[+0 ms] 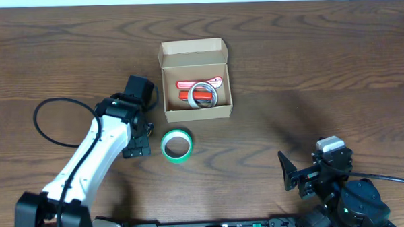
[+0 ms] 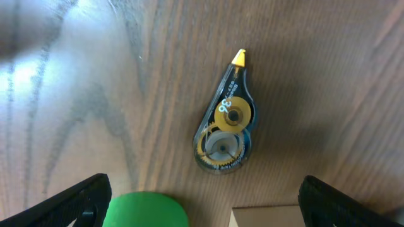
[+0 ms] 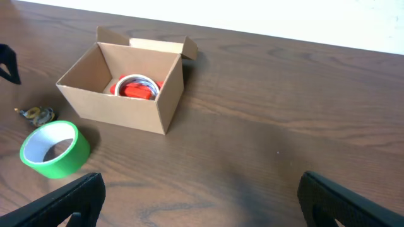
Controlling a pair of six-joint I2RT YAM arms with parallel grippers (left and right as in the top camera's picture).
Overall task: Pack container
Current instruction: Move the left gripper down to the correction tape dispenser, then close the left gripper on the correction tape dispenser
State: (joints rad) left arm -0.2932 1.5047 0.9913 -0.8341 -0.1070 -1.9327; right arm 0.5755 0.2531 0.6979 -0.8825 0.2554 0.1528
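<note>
Overhead: tan cardboard container (image 1: 196, 114) is sitting open, its far flap folded back, red item (image 1: 185, 84) lying inside; left gripper (image 2: 203, 200) and right gripper (image 3: 201, 198) are both gaping wide.

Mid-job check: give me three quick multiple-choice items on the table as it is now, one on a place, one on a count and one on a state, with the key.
1. Where does the correction tape dispenser lie?
A) inside the container
B) on the table, below the left gripper
C) at the table's far edge

2. How many tape rolls lie outside the container?
A) one
B) none
C) three

3. How is the container's lid flap?
A) shut flat
B) torn off
C) open

Key:
1 B: the left wrist view shows the dispenser on bare wood ahead of the spread fingers.
2 A: only the green roll lies on the wood, in front of the container.
3 C: the overhead view looks straight into the container.
</note>
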